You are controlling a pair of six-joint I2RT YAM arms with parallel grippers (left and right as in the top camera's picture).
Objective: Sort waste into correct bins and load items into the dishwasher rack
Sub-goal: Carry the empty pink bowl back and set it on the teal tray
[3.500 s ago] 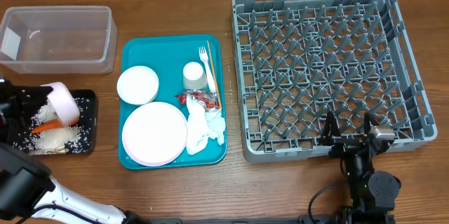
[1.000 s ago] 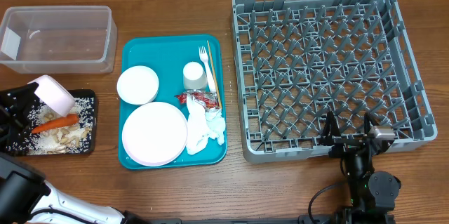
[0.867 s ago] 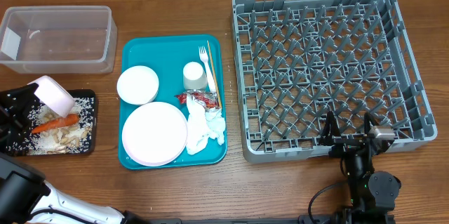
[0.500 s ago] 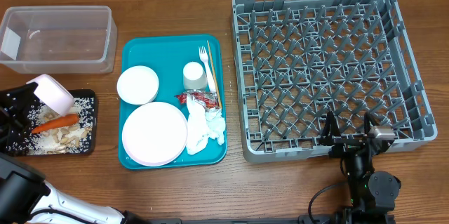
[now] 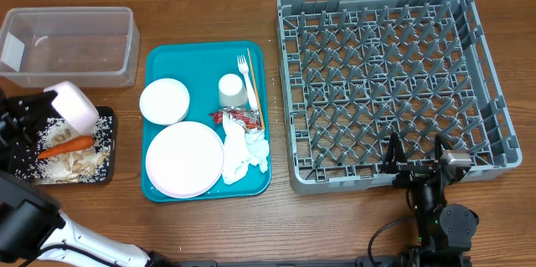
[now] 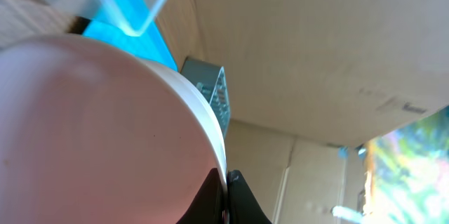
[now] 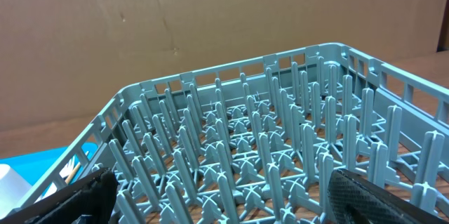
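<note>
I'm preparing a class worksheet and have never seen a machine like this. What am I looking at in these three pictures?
This is a two-armed table robot. One picture looks down from above; the other two come from a camera on each wrist. The left end effector is shut on a pink bowl, tilted over the edge of a black tray holding a carrot, rice and scraps. The right end effector hangs open by the grey dishwasher rack. A teal tray carries a plate, small bowl, cup, fork, napkin and red wrapper. A clear tub stands far left.
</note>
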